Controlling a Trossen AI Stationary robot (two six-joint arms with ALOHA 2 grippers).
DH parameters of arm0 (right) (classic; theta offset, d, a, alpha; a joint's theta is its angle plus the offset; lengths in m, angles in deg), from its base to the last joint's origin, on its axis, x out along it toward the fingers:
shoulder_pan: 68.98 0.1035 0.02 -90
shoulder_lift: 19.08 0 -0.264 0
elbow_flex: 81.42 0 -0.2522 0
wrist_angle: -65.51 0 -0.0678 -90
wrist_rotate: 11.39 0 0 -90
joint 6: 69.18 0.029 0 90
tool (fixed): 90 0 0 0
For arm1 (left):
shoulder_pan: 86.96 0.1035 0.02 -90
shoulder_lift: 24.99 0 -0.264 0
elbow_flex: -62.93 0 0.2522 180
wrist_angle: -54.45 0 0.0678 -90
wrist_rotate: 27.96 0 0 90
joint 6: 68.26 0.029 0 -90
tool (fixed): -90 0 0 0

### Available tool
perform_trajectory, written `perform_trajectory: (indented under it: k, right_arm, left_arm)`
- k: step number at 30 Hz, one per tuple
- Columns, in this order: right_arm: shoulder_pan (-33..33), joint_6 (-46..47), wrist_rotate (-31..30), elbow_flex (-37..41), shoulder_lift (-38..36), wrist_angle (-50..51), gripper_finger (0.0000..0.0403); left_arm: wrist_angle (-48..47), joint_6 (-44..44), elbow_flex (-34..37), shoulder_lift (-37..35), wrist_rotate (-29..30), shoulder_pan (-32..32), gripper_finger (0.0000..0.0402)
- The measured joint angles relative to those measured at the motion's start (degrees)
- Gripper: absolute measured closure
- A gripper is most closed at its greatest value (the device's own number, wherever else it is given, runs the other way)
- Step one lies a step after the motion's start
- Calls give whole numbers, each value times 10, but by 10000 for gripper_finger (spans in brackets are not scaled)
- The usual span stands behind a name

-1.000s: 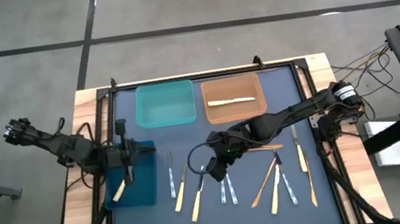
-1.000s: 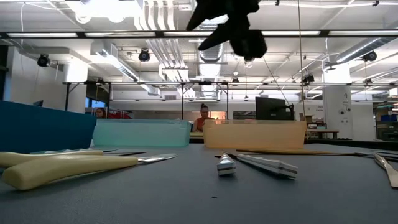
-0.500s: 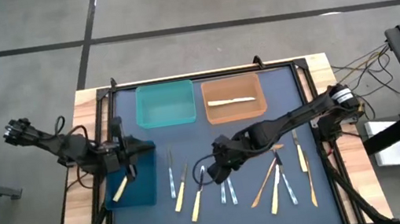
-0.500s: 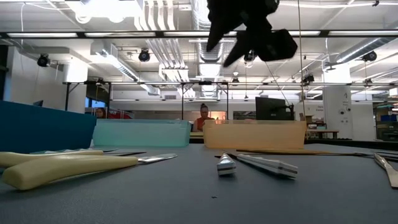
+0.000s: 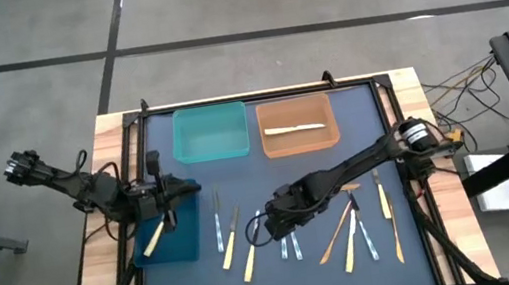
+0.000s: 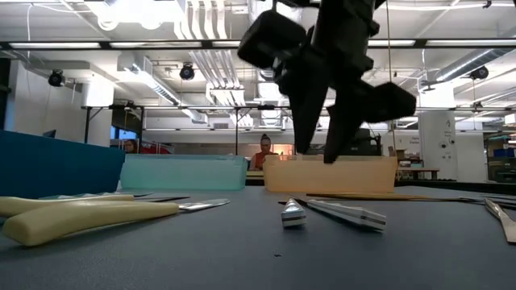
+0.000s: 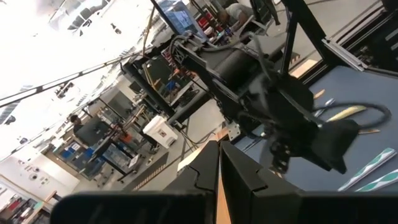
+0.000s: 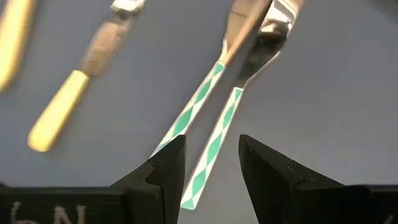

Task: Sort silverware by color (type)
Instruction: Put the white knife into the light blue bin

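The silverware lies scattered on the dark mat (image 5: 421,239): yellow-handled pieces (image 5: 249,254), four pieces with green-and-white checked handles (image 5: 290,247), and orange-tan ones (image 5: 335,240). My right gripper (image 5: 269,227) hangs open, pointing down, above two of the checked handles (image 8: 205,134), clear of the mat in the low view (image 6: 316,153). A yellow-handled knife (image 8: 59,118) lies beside them. My left gripper (image 5: 158,191) is shut and empty, level over the far edge of the dark blue bin (image 5: 186,242), which holds one yellow piece (image 5: 153,241).
A teal bin (image 5: 208,119) and an orange bin (image 5: 329,116) with one pale piece (image 5: 293,128) stand at the far side of the mat. More silverware lies to the right (image 5: 383,206). A person sits far off in the room (image 6: 263,150).
My right gripper has come down toward the mat and moved toward the near right, rolling about its wrist and tipping steeper; its fingers stay open. My left gripper has rolled a little in place.
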Motion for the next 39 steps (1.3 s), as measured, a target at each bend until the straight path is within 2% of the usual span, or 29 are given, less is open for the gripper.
perform_trajectory:
  k: [14, 23, 39]
  right_arm:
    - [1, -17, 12, -39, 73, 6, 264]
    - [1, -18, 4, -40, 73, 56, 264]
    - [1, -20, -30, -40, 72, 45, 264]
  left_arm:
    - [0, 0, 1, 1, 4, 3, 401]
    - [-1, 0, 1, 3, 4, 5, 401]
    - [0, 0, 2, 5, 4, 6, 401]
